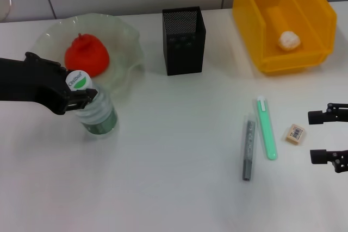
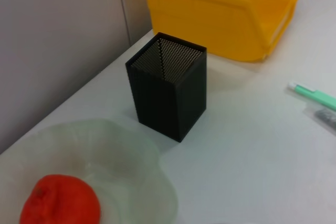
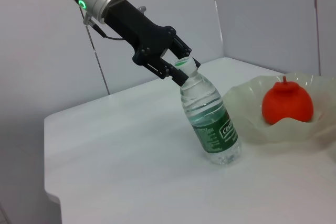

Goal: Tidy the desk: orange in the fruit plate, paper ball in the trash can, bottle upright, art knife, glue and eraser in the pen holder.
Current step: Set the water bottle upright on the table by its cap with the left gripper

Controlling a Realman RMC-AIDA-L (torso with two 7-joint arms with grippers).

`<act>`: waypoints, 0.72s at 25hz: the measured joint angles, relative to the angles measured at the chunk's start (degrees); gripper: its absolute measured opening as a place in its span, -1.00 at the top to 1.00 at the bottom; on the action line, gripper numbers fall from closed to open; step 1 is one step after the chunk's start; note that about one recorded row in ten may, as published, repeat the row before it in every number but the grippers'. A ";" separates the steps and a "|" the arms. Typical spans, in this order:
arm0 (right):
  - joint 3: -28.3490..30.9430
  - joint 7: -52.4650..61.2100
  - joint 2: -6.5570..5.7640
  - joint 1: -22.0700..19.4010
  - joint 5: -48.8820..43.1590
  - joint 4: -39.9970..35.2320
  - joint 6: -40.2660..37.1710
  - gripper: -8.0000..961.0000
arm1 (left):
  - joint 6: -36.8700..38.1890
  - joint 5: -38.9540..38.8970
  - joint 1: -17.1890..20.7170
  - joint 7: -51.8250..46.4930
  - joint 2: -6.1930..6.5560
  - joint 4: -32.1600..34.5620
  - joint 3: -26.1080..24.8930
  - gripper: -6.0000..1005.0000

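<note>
My left gripper (image 1: 80,85) is shut on the cap end of the clear bottle (image 1: 99,117), which stands on its base, leaning slightly, just in front of the fruit plate (image 1: 129,41). The right wrist view shows the same grip: left gripper (image 3: 182,66), bottle (image 3: 211,121). The orange (image 1: 87,55) lies in the plate. A paper ball (image 1: 289,40) rests inside the yellow trash can (image 1: 312,9). The black mesh pen holder (image 1: 184,41) stands between them. A green art knife (image 1: 266,129), grey glue (image 1: 248,148) and tan eraser (image 1: 295,133) lie at the right, beside my open right gripper (image 1: 328,137).
A wall runs along the far edge of the white table. The left wrist view shows the pen holder (image 2: 168,93), trash can (image 2: 220,9), orange (image 2: 60,203) and plate (image 2: 136,177) from close by.
</note>
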 joint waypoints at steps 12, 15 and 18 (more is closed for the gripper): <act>-0.09 -0.38 0.07 -0.36 -0.04 0.31 0.08 -0.74 | 2.21 0.25 -4.67 -2.40 0.12 0.10 -0.21 0.11; 0.16 -0.52 0.06 -0.53 -0.03 0.40 0.07 -0.74 | 3.59 0.25 -5.13 -2.57 0.18 0.19 -0.72 0.09; 0.20 -0.53 0.05 -0.54 -0.03 0.44 0.06 -0.74 | 4.91 0.33 -5.35 -2.68 0.20 0.29 -1.23 0.08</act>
